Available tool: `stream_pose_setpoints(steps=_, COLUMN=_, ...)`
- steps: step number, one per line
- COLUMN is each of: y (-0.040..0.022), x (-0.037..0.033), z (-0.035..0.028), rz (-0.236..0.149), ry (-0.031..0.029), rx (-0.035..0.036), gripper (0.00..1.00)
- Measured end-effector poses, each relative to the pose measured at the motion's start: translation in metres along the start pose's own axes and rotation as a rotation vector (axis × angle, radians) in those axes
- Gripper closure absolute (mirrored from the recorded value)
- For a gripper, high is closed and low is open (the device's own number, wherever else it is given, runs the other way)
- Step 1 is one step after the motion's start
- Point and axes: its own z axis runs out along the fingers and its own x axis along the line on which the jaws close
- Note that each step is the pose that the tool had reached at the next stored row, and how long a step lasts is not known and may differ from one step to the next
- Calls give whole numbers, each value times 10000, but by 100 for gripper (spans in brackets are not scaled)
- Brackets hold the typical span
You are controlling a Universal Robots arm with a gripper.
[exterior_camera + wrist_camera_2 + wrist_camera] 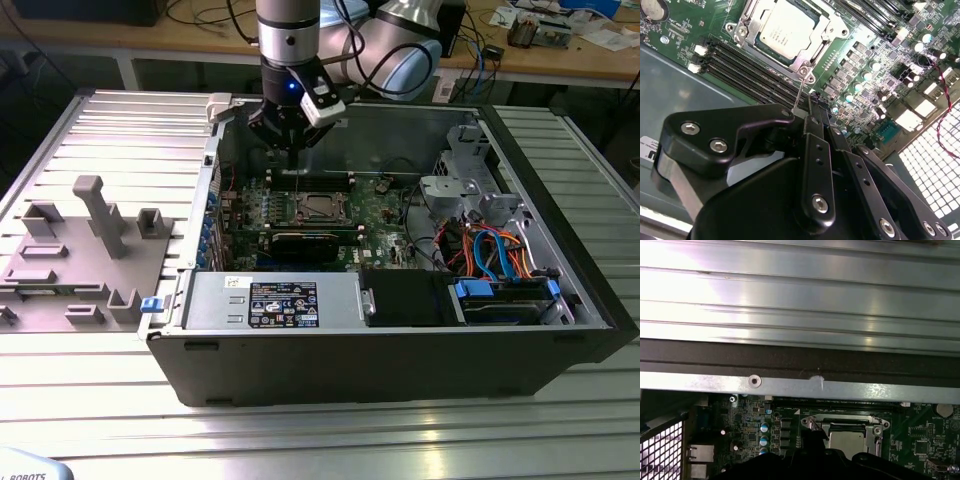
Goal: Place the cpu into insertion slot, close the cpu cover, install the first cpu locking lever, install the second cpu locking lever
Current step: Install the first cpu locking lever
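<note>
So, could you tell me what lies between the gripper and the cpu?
In the second wrist view, a thin lever wire and black memory slots lie between the gripper and cpu.

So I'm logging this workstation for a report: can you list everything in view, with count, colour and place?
Open dark-grey metal computer case: one, on the ribbed aluminium table.
Green circuit board: one, inside the case.
Silver-grey square cpu: one, seated in the insertion slot, under the silvery cpu cover.
Grey plastic fixture block: one, on the exterior view's left.
Blue and orange cables: a bundle, exterior view's right of the case.
Black gripper: one, above the board near the cpu.
</note>
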Motion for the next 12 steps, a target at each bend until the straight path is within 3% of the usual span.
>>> stream_pose_setpoints(steps=12, y=-4, x=-64, z=12, rz=0, ry=0, rx=0, gripper=89)
